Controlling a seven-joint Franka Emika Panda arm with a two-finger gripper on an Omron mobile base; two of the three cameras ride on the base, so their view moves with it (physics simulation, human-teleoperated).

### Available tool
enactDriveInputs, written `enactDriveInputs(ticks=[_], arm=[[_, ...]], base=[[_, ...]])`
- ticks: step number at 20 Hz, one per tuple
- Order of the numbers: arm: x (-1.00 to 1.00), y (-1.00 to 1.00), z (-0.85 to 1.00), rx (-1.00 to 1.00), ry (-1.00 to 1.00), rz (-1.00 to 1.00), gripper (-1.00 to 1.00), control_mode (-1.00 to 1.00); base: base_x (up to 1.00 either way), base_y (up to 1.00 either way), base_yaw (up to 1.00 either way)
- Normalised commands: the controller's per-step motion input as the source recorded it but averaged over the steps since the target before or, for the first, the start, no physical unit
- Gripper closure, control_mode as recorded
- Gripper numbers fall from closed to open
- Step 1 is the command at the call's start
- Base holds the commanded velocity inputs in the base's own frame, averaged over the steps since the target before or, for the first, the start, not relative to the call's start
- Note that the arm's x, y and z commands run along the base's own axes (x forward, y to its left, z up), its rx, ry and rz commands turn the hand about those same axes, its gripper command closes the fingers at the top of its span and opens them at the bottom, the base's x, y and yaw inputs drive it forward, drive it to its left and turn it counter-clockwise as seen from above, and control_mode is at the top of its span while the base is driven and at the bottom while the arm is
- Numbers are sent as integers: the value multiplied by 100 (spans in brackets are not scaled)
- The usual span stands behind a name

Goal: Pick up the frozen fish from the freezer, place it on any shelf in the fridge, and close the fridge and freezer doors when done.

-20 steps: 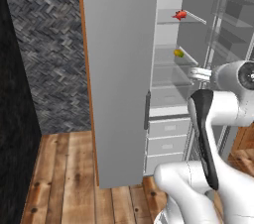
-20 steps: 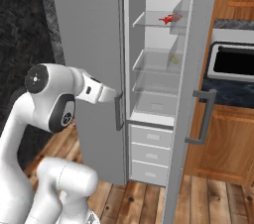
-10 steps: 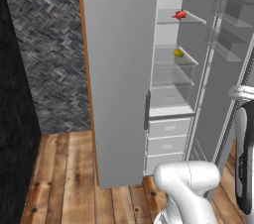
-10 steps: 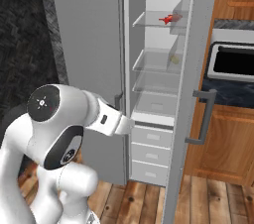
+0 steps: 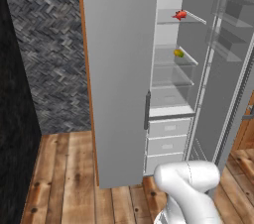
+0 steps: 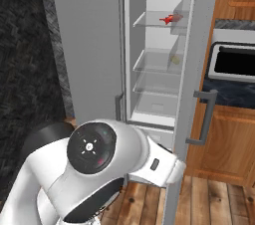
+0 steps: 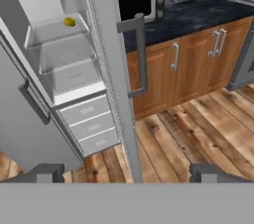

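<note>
A: The gripper stood wide open and empty, low by the open door's edge.

B: And the fish?

A: On the top shelf, near its front edge. The step probably called for swinging behind the door and pushing evenly.

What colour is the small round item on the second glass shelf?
Yellow-green. The small round item shows best in the left base view, one shelf below the red-orange frozen fish.
</note>
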Motion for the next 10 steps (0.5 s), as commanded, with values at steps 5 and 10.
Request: enactDriveInputs(ticks=[5,10], arm=[[28,-99,0,0,-2,-1,-100,-100],[97,-60,-23,0,-5,1,-100,-100]], base=[[0,0,0],[0,0,0]])
